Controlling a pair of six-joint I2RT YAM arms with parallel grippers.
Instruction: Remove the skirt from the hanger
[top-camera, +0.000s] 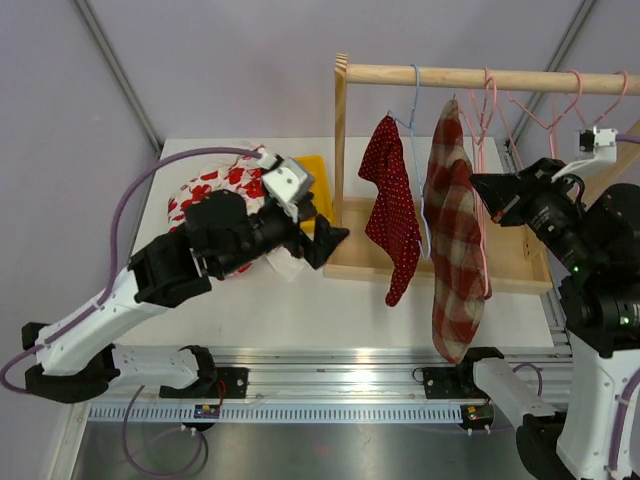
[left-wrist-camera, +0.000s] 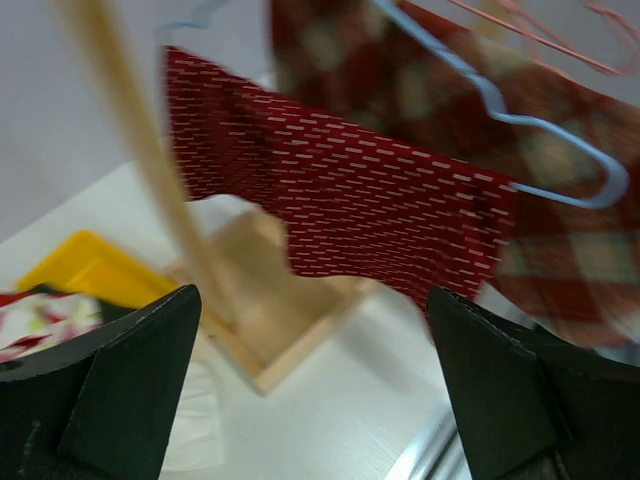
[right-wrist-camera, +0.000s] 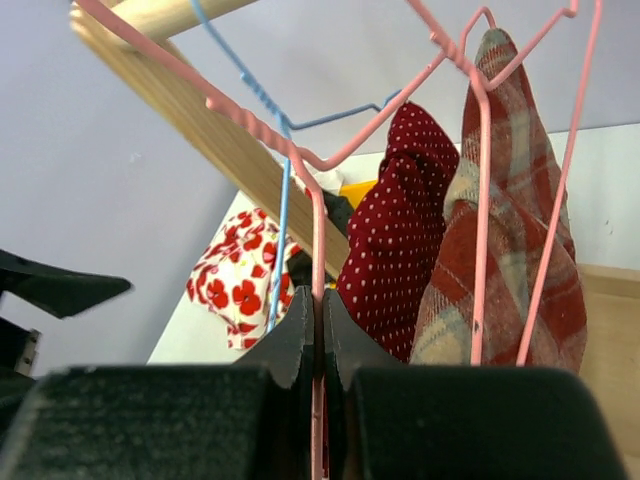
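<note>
At the bench's far right corner, red skirt hangs on blue hanger from the rail. Not removed; task looks barely begun.
Left claw: wide open, empty, facing skirt.
Right claw: closed on pink hanger wire.
Plaid cloth hangs alongside.

A white-dotted red skirt, red-and-beige plaid skirt, blue hanger and pink hanger hang together.
</note>
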